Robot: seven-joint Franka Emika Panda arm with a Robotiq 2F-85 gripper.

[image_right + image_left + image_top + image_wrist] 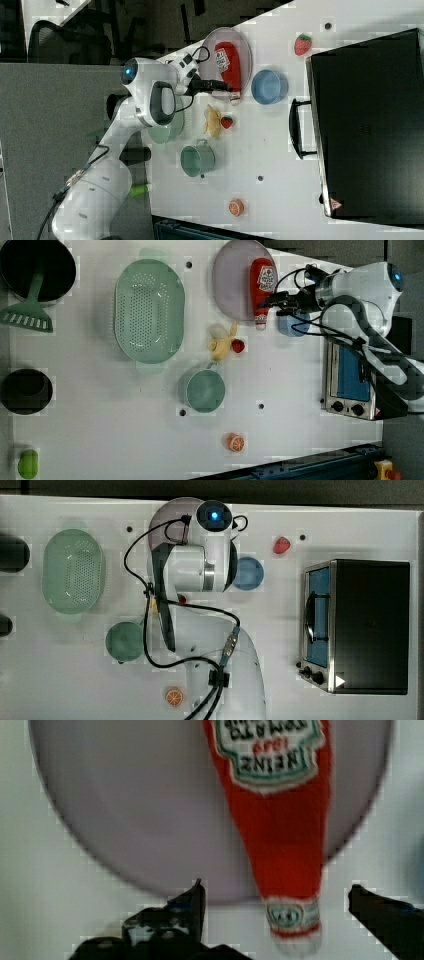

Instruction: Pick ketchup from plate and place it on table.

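Red ketchup lies on the plate, its capped neck overhanging the rim between the claw's wide-open fingers. This looks like the approach step; next, lower and close on the neck.

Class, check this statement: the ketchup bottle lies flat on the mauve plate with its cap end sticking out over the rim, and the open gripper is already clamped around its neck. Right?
Not quite. The gripper is open but grips nothing: in the wrist view its fingers stand apart on either side of the ketchup bottle cap, clear of it. The rest holds: the bottle lies on the plate, cap past the rim.
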